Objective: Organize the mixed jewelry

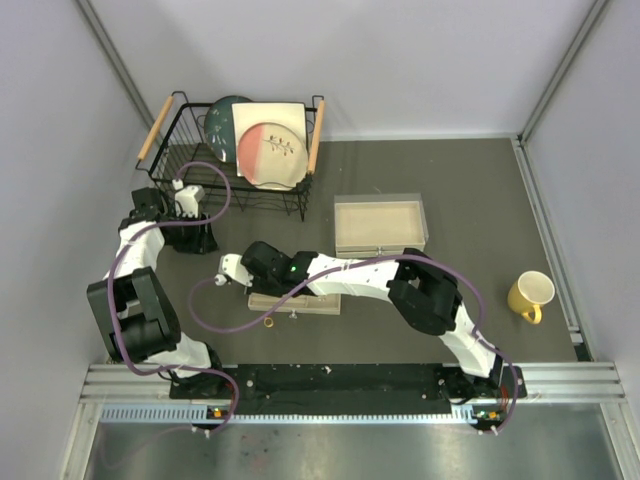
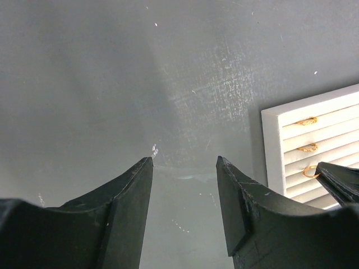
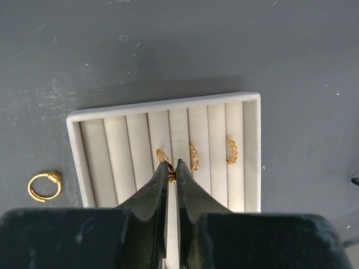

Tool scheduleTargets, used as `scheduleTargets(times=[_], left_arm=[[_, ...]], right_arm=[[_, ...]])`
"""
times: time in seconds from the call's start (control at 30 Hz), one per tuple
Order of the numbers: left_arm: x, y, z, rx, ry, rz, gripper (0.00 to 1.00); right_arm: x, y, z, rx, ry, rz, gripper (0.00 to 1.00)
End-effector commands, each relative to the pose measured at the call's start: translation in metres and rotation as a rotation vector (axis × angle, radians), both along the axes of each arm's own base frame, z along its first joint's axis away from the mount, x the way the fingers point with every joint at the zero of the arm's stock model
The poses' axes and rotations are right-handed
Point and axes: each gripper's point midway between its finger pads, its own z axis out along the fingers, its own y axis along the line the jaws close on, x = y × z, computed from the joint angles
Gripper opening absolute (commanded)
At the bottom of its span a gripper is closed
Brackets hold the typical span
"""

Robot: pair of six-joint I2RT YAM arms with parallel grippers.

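My right gripper (image 3: 171, 172) is shut on a small gold ring (image 3: 163, 156) and holds it over a slot of the beige ring tray (image 3: 77, 120). Two more gold rings (image 3: 194, 157) (image 3: 231, 150) sit upright in slots to its right. A loose gold ring (image 3: 45, 186) lies on the table in front of the tray; it also shows in the top view (image 1: 268, 322). My left gripper (image 2: 185, 162) is open and empty above the table, left of the tray (image 2: 272, 145). A tiny pale scuff (image 2: 154, 149) lies by its left fingertip. No chain or bangle shows.
A beige box (image 1: 380, 225) stands behind the tray (image 1: 320, 305). A black dish rack (image 1: 240, 190) with plates is at the back left. A yellow mug (image 1: 530, 295) is at the right. My right gripper (image 1: 268, 290) and left gripper (image 1: 195, 245) are close together.
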Motion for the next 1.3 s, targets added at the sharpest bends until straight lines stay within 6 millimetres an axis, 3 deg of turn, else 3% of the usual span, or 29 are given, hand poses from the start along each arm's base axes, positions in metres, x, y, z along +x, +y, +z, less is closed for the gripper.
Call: scheduleTargets(times=[0.0,1.27], left_arm=[[0.006,0.001,0.006,-0.011,-0.041,0.005,0.55],[0.004,-0.001,0.000,-0.028,-0.028,0.005,0.55]], right_arm=[[-0.008,0.013,0.014,0.043,-0.011,-0.001,0.00],[-0.011,-0.001,-0.013,-0.011,0.001,-0.047,0.00]])
